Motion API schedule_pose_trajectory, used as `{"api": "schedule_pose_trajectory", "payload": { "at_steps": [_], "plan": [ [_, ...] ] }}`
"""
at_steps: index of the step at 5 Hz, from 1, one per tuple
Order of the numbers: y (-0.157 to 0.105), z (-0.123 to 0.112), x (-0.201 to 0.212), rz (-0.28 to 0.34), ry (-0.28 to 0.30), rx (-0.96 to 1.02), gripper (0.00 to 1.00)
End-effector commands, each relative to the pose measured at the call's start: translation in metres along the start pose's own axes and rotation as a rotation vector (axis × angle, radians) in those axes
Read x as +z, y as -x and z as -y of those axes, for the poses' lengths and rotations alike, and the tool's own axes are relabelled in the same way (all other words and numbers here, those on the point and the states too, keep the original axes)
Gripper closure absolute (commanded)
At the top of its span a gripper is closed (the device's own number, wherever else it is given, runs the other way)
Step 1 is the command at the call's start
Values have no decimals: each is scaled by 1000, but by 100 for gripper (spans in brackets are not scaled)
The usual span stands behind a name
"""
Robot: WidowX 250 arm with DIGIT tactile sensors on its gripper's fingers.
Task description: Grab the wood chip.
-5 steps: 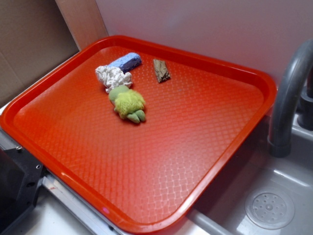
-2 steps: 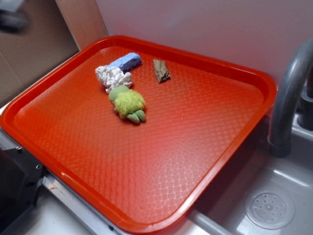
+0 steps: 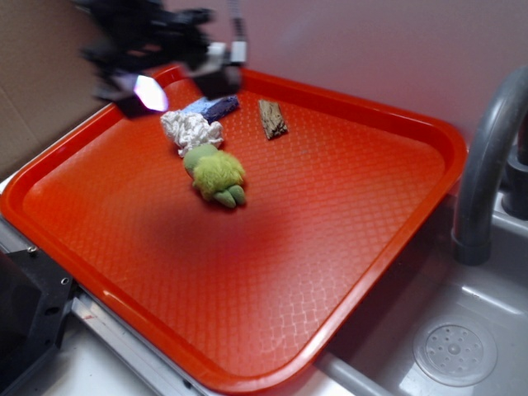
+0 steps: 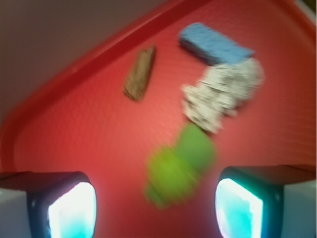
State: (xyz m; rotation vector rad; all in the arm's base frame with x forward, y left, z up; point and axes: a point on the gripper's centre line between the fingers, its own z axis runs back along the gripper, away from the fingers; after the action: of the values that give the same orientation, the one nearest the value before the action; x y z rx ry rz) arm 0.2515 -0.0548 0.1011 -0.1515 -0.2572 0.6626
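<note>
The wood chip (image 3: 272,119) is lying flat near the far edge of the red tray (image 3: 346,272), a little right of the other loose things and touching none of them. That gap is probably what makes it a fair target: there is bare tray on both of its long sides for fingers to come down into. To its left the blue sponge block (image 3: 216,106) is sitting by the far rim, the white crumpled wad (image 3: 190,129) is lying just nearer than it, and the green plush toy (image 3: 216,175) is resting nearer still, against the wad.

The gripper (image 3: 177,78) is hanging blurred over the tray's far left corner, above the sponge block and to the left of the chip, with nothing in it. In the wrist view its two fingers (image 4: 67,208) are showing at the bottom corners, spread wide apart, the plush toy lying between them and the chip farther up the view, well outside the gap. The arm is reaching in from the far left, and the camera is looking down on the tray at a slant. It seems the approach is only starting; the fingers would need to travel right to straddle the chip across its narrow width.

At the right, a grey faucet (image 3: 487,157) is standing over a sink (image 3: 455,351) beside the tray.
</note>
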Motion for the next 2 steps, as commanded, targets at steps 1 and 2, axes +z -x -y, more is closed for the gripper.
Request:
{"api": "schedule_pose_trajectory", "payload": {
  "at_steps": [1, 2],
  "plan": [
    [-51, 21, -44, 111, -38, -16, 0],
    [-60, 10, -58, 126, -78, -20, 0]
  ]
}}
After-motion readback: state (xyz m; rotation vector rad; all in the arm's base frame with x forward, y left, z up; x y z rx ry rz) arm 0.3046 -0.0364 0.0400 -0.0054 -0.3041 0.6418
